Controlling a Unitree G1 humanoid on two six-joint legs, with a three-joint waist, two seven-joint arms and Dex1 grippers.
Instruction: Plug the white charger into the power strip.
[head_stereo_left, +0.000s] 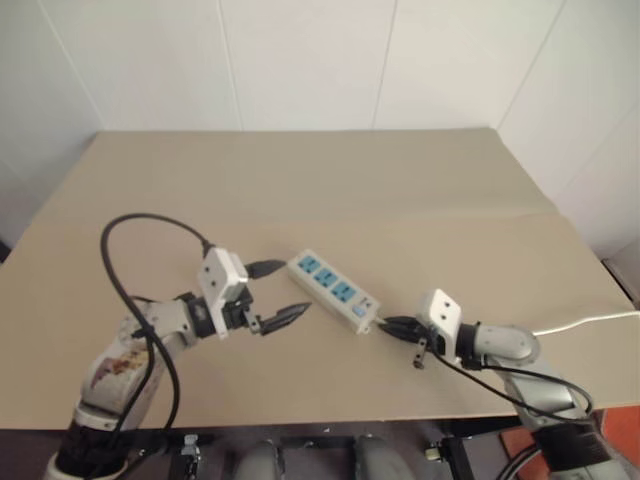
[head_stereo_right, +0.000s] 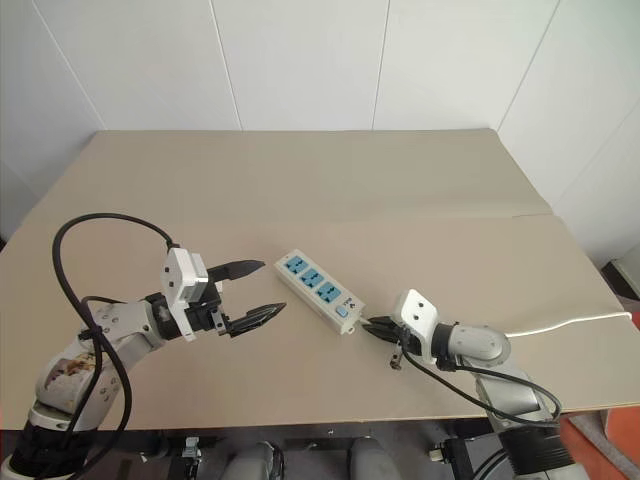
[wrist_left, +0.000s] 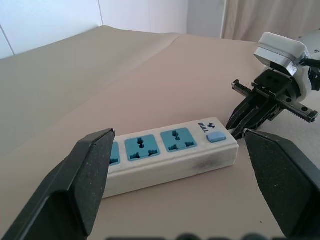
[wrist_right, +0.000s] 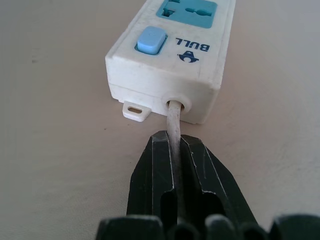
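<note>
The long white plastic power strip (head_stereo_left: 334, 289) with three blue sockets lies mid-table, my right gripper (wrist_right: 176, 165) clamped on its white cord (wrist_right: 173, 120), my left gripper (head_stereo_left: 278, 296) wide open and empty beside it: positioning step, I judge; next I must find the charger.

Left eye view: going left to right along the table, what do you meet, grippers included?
Left gripper, jaws open → power strip with its blue sockets → right gripper, shut on the cord at the strip's switch end → the white cord trailing off the table's right edge.
</note>
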